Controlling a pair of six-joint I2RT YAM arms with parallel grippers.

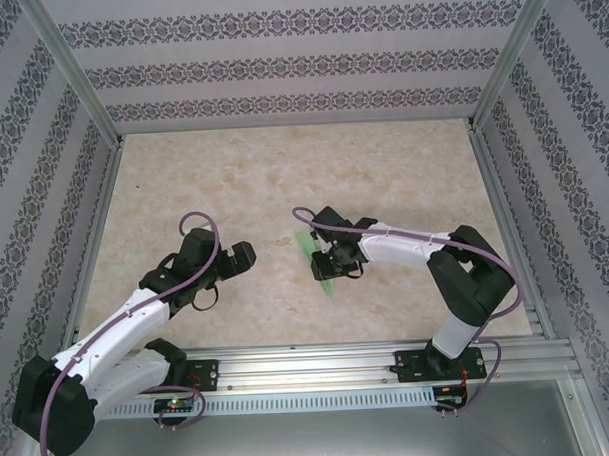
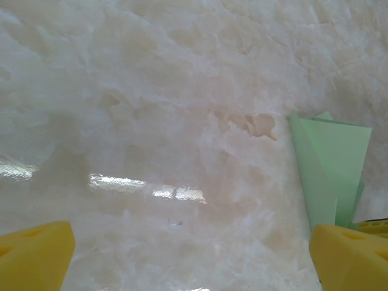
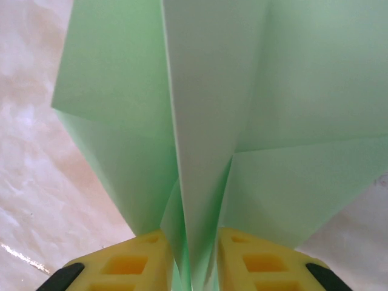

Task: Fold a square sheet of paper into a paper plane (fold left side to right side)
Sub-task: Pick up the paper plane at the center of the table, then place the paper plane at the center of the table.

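The pale mint-green, folded paper plane (image 1: 316, 256) lies on the beige, marble-patterned desk (image 1: 282, 169). It sits about midway between the left and right edges and nearer the near edge than the far one. From above it reads as a slim strip running slantwise, its far end leaning toward the left edge and its near end toward the near edge.

The right end effector (image 1: 334, 259) is on the plane, reaching in from the right-edge side. In the right wrist view, the right end effector (image 3: 195, 267) has its two yellow foam-like fingers (image 3: 130, 264) close together, with a raised central ridge of the paper plane (image 3: 206, 121) between them, not yet pinched. It is still closing on the paper. Folded flaps spread out to either side of that ridge, and sharp creases run across them.

The left end effector (image 1: 241, 258) is over bare desk on the left-edge side of the plane, near it but apart from it. In the left wrist view, the left end effector (image 2: 191, 260) has its yellow fingertips (image 2: 33, 254) spread wide apart with nothing between them. The paper plane (image 2: 330, 170) lies off to one side, just beyond one fingertip, and shows overlapping green layers. Glare streaks the glossy desk (image 2: 151, 91).
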